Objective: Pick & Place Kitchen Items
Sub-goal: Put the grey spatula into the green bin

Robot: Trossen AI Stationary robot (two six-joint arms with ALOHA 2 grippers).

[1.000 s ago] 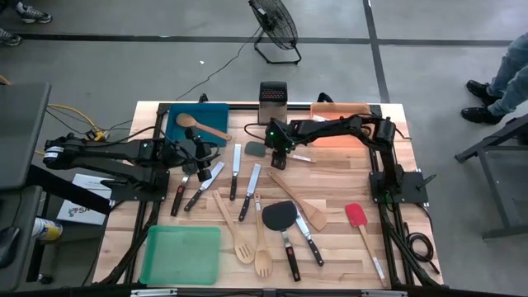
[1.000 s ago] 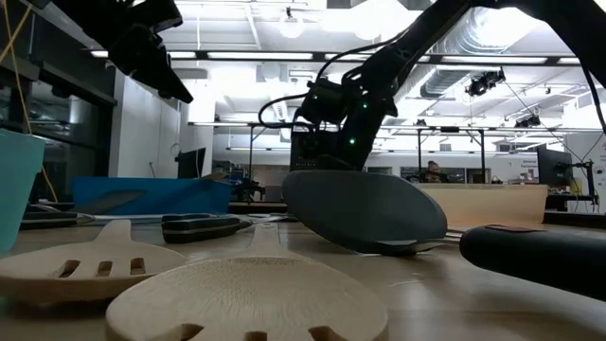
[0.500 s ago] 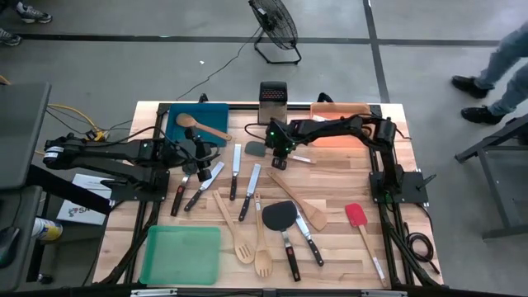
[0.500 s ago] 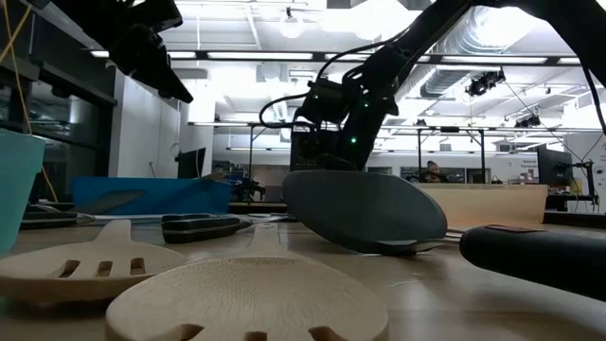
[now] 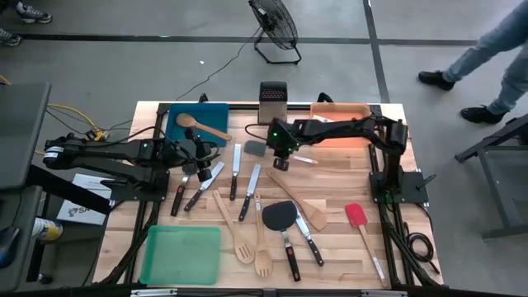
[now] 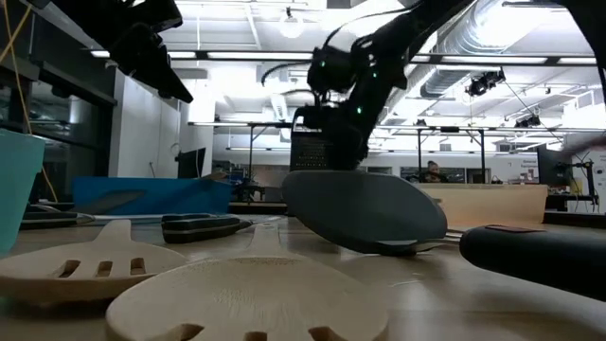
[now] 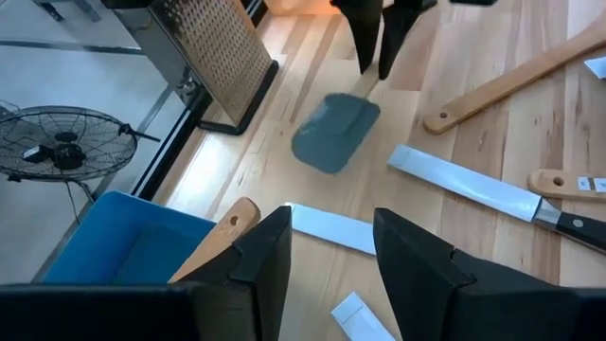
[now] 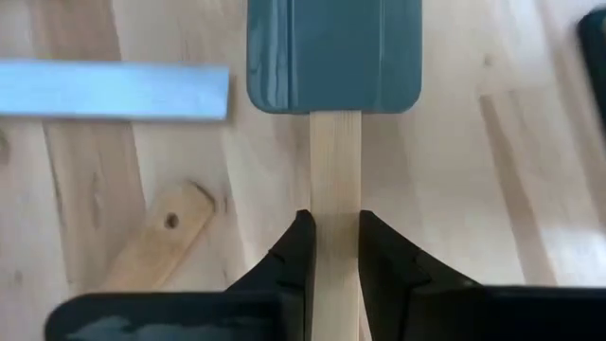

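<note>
Now that the right gripper has pinched its fingers onto the pale wooden handle of the grey spatula, the pick looks made: a second ago the jaws stood wider around that handle. In the high view the arm has drawn up and shifted slightly, and the grey spatula sits just beside the gripper, near the box grater (whether it has left the table I cannot tell). That suggests the carry to a tray comes next, perhaps the orange tray close behind. The left gripper hovers with fingers parted and empty over the knives by the blue tray, unchanged, with a wooden spoon lying on that tray.
</note>
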